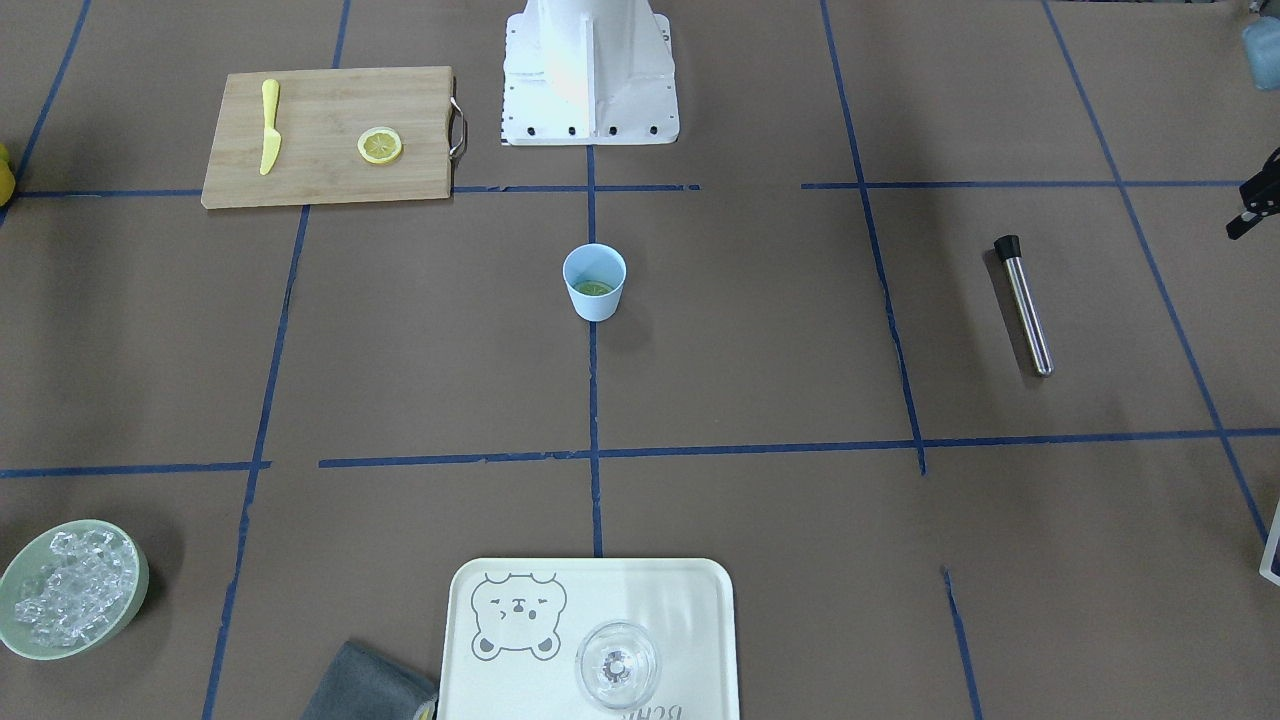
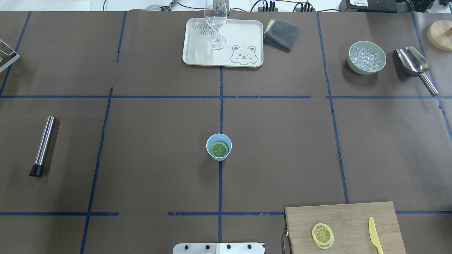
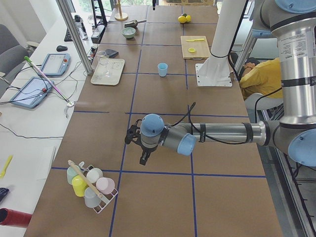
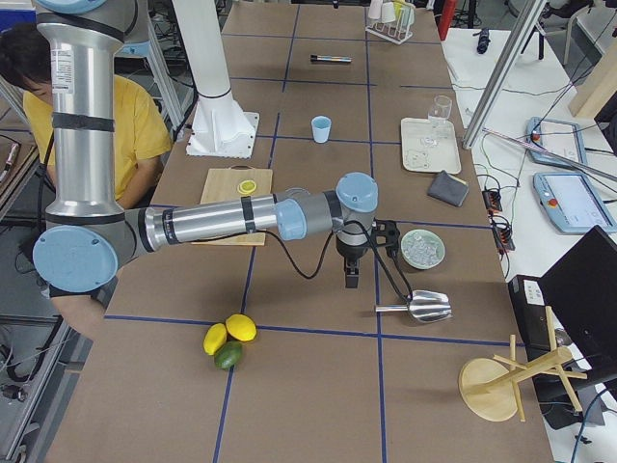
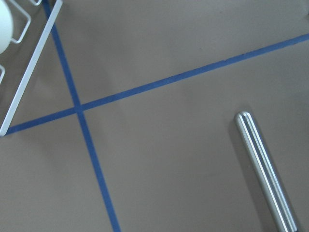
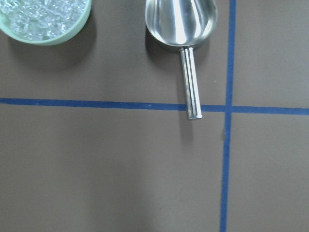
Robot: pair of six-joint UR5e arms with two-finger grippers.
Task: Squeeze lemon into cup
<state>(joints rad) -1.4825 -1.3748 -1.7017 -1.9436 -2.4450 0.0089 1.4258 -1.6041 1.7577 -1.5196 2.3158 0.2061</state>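
lemon (image 2: 219, 149) | lying inside cup (image 1: 596, 302) | other slice (image 2: 322, 234) on cutting board (image 2: 353, 218)

Silver arms (image 3: 224, 132) w/ lt-blue joint caps (image 3: 152, 124), blk cables (image 3: 189, 112).

A: Finish of the table covering (image 2: 159, 151)?
B: Matt brown paper.
A: Lower right, left edge, centre?
B: Cutting board (image 2: 353, 218): bare wood grain. Muddler (image 2: 44, 144): polished metal, matt black cap. Cup (image 2: 227, 143): smooth plastic.
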